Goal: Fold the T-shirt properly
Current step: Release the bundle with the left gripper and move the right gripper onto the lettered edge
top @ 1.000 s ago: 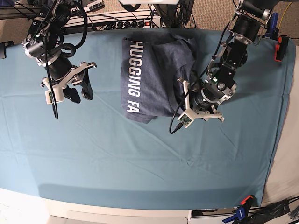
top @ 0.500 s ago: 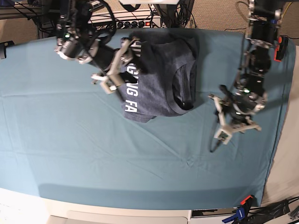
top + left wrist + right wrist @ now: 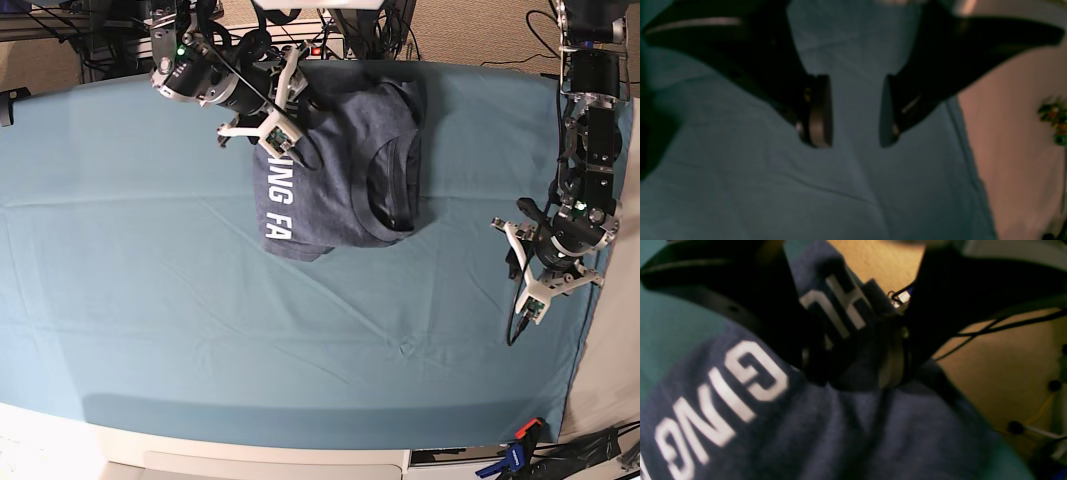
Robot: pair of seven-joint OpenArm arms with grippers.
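The T-shirt (image 3: 335,165) lies partly folded at upper centre of the teal cloth (image 3: 200,330). It is soft, light and limp, so grip doubled fabric at a corner or hem. The right gripper (image 3: 853,353) hovers over the lettered top corner. The left gripper (image 3: 855,111) is spread and empty. Earlier, the right gripper approached from the left while the left retreated toward the right edge.

Black arms (image 3: 588,110), white brackets, green lights, cables.
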